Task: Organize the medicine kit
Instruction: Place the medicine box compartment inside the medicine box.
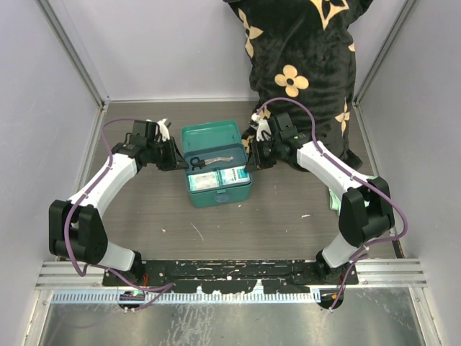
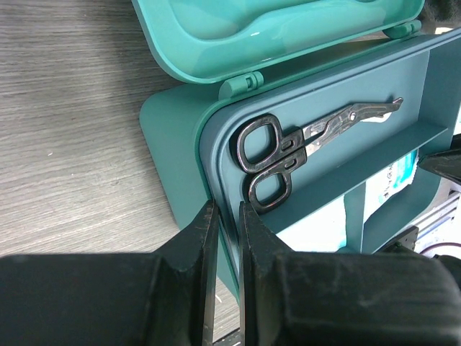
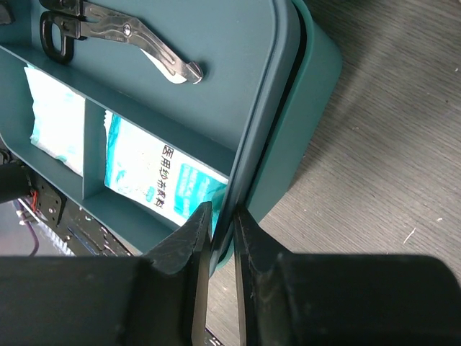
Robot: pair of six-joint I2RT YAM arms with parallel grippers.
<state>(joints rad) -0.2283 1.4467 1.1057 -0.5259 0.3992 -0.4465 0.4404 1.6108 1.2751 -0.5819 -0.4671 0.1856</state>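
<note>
**A:** Where's the medicine kit [image 1: 220, 196]?

**B:** Mid-counter [image 1: 288, 216], between the two arms, with its lid [image 2: 288, 29] hinged back. A darker divided tray [image 2: 374, 83] sits in its mouth.

**A:** And the tools?

**B:** Both are narrow. The left tool [image 2: 225, 223] pinches the tray's left rim, and the right tool [image 3: 220, 216] is closed about the opposite rim.

**A:** What's in the tray?

**B:** Black-handled shears [image 2: 288, 148] lie in the long compartment. The smaller ones below hold a printed teal-and-white packet [image 3: 162, 180] and a plainer white packet [image 3: 54, 115]. I can't see what lies under the tray.

**A:** What worries you?

**B:** The rim is thin and smooth, so either tool could slip off. That side would drop, the shears would slide and the packets would spill. The same happens if one arm moves faster than the other and tilts the tray. If the tray fits snugly, I'd also expect it to drag the whole box along the counter.
</note>
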